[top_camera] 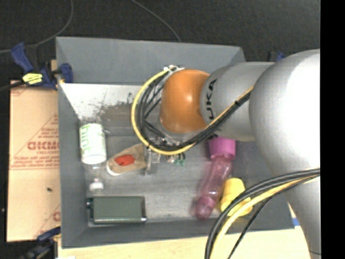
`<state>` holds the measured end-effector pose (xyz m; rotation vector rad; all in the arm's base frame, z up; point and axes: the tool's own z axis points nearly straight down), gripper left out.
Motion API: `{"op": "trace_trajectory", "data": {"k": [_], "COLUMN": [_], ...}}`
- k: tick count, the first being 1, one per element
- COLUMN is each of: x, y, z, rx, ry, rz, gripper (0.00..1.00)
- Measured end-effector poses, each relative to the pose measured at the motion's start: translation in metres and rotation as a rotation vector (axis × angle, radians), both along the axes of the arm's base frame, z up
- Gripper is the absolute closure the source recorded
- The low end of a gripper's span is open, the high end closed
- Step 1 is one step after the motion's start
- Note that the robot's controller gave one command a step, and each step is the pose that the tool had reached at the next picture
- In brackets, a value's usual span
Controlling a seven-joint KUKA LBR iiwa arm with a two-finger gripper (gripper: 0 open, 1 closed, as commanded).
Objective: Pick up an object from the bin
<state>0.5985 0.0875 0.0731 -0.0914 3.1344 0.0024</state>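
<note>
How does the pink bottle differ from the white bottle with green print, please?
The pink bottle is translucent and long; the white bottle is opaque and shorter. The pink bottle lies on the right of the bin beside a yellow thing, the white bottle on the left. Both lie on their sides.

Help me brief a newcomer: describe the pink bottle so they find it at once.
Look in the grey bin, on the view's right, below the arm's orange cover. The pink bottle lies there lengthwise, magenta cap toward the far wall. Beside the yellow thing, it alone is long and pink.
</note>
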Motion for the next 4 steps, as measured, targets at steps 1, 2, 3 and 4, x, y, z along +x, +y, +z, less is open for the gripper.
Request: {"op": "trace_trajectory", "data": {"k": [1,2,3,4], "x": [0.009,0.025,0.033,0.051], "y": [0.004,-0.005,0.013,0.036], "z": [0.037,0.040,0.012,0.002], "rx": [0.000,-0.001,-0.001,-0.002], "ry": [-0.006,-0.005,-0.006,-0.009], "rz": [0.003,0.024,-0.008,-0.014], "gripper": [1.00,1.00,1.00,1.00]}}
